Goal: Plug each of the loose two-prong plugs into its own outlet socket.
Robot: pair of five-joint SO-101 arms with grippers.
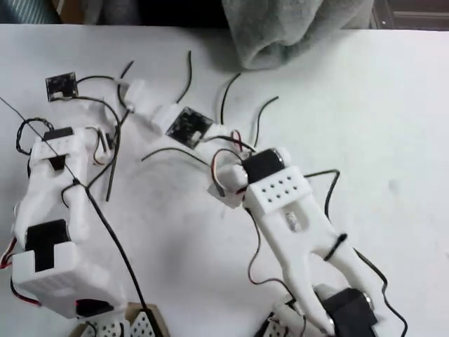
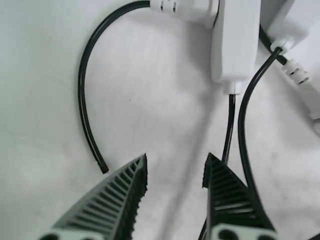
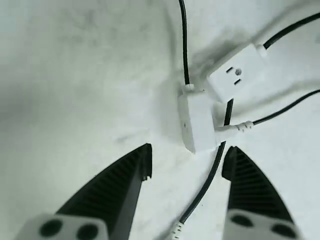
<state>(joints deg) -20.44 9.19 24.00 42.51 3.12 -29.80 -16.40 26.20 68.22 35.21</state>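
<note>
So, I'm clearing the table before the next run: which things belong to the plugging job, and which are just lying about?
Job: socket; white block beside it; black cords; left end effector and right end effector, both open.
Lying about: grey cloth; cardboard.

White socket (image 3: pixel 235 75), black cords (image 2: pixel 82 95)

Two outlet blocks (image 1: pixel 165 116) lay just beside each other mid-table (image 1: pixel 393 126), w/ cords (image 1: pixel 186 70) around; cloth (image 1: pixel 295 31) behind, at far edge.
</note>
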